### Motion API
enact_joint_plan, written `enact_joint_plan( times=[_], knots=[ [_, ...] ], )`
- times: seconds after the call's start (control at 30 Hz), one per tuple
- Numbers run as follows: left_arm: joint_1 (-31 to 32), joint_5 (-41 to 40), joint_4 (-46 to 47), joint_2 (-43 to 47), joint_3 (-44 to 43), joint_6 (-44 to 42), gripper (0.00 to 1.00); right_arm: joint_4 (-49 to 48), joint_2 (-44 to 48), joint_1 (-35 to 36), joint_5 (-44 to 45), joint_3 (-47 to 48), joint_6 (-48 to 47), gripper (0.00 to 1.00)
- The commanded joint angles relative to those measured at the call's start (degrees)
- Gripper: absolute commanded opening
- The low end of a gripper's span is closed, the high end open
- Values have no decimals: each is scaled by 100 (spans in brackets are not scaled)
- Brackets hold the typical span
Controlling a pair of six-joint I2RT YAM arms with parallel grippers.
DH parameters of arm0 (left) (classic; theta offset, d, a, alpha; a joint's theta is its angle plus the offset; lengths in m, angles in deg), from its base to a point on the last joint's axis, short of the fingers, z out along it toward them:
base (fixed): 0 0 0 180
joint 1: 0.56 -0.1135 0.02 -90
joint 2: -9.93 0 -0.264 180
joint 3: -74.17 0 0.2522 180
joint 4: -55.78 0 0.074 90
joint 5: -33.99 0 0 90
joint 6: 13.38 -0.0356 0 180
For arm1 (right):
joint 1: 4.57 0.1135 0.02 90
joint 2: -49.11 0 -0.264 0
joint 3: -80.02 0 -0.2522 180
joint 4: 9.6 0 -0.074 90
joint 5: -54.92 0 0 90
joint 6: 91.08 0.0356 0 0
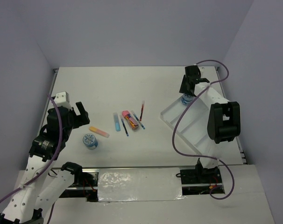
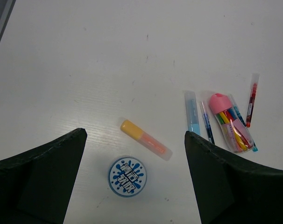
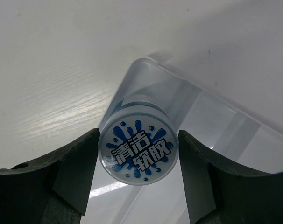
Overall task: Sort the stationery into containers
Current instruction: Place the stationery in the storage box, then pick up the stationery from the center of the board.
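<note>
Nearest the arm bases, on the left half of the table [image 1: 146,149], one tub [image 1: 90,140] lay flat with its blue-white lid up, apart from everything else. Just beyond it lay the yellow-orange stick [image 1: 99,132], slanted, close to the tub but not touching.

The left gripper [image 1: 78,112] hung above this part of the table with its jaws spread wide and nothing between them. Its wrist camera looked down between the two fingers [image 2: 38,177] at the tub and the stick.

Further toward the middle lay a loose cluster. The light-blue stick [image 1: 116,122] was on its left side, with a thin blue pen [image 1: 124,125] just beside it. Next came the pink-capped clear case of coloured pens, with another blue pen [image 1: 139,121] partly under its right side. The red pen [image 1: 142,110] lay furthest back, near the case's far end.

On the right stood the tray [image 1: 193,130], set at a slant, its dividers running across its width.

At the tray's far corner, the right gripper [image 1: 187,95] held the second tub [image 1: 186,98]. The jaws were partly closed, one pad pressed on each side of it. The wrist view showed that tub, lid up, over the tray's rounded corner. Whether its base touched the tray floor could not be told.
</note>
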Motion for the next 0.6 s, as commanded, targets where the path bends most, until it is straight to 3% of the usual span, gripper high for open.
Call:
enact_joint_plan(
  times=[0.0, 0.03, 0.1, 0.17, 0.37, 0.43, 0.5, 0.57],
  knots=[
    [38, 23, 204, -27, -80, -80, 99, -159, -66, -24, 201, 381, 28, 42],
    [46, 23, 204, -19, -80, -80, 99, -159, -93, -24, 220, 364, 72, 44],
    [47, 23, 204, -19, -80, -89, 99, -124, -102, -33, 264, 346, 116, 59],
    [47, 14, 204, -19, -89, -80, 99, -1, -84, -33, 316, 355, 204, 99],
    [47, -310, 81, -36, -142, 43, 99, -132, 767, 309, 141, 57, 275, 100],
    [38, -1002, -198, -89, -238, 367, 99, -507, 1417, 1106, 45, -154, -22, 100],
    [29, -2114, -603, -220, -457, 1014, 99, -939, 1838, 1862, -743, -576, -339, 100],
    [-15, -2778, -1385, -273, -642, 1535, 100, -1344, 1859, 3075, -1673, -761, -534, 100]
  ],
)
